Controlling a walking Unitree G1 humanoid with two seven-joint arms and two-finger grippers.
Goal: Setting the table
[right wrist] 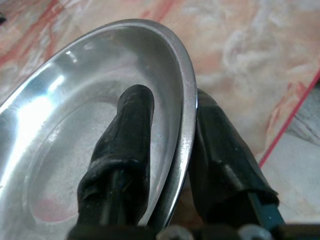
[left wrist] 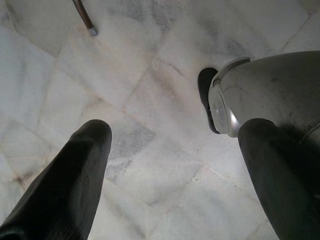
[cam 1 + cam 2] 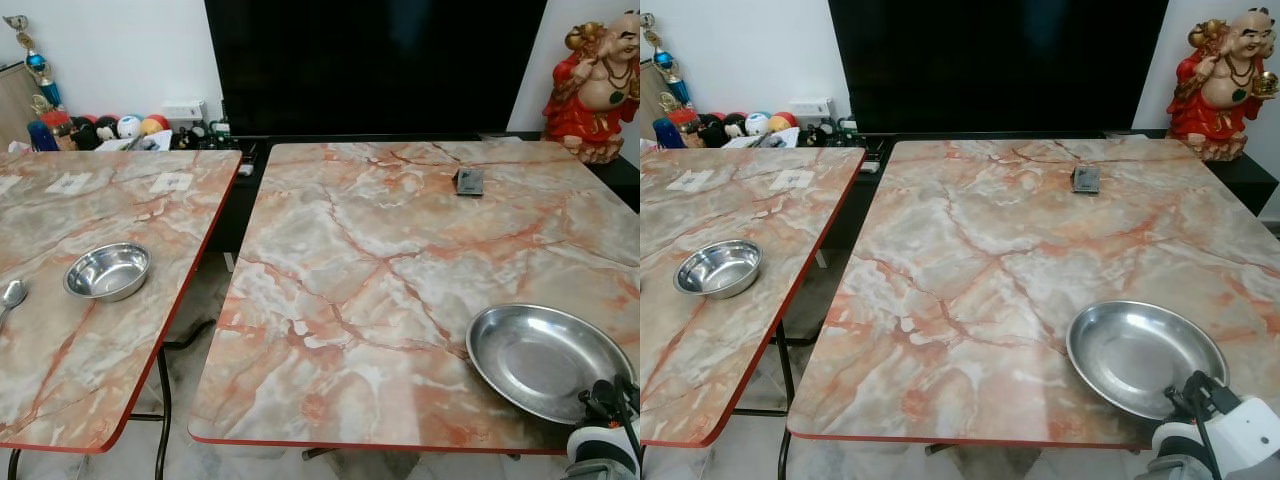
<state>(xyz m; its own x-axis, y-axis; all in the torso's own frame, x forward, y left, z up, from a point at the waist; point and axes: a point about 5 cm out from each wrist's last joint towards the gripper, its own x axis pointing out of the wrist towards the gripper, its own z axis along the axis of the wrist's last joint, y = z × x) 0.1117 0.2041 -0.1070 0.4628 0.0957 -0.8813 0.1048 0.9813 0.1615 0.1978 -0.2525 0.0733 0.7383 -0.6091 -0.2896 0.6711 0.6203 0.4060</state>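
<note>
A round steel plate (image 3: 545, 358) lies on the marble-patterned right table (image 3: 380, 300), near its front right corner. My right gripper (image 1: 172, 100) is shut on the plate's near rim, with one black finger (image 1: 131, 125) inside the dish and the other under the rim outside. A steel bowl (image 3: 107, 270) and a spoon (image 3: 10, 295) rest on the left table (image 3: 60, 370). My left gripper (image 2: 175, 135) hangs open over the floor beside the robot's foot (image 2: 260, 90), holding nothing.
A small dark flat object (image 3: 469, 181) lies at the back of the right table. A gap separates the two tables. Behind stand a black TV (image 3: 370, 65), a red figurine (image 3: 597, 85) and toy balls (image 3: 120, 127).
</note>
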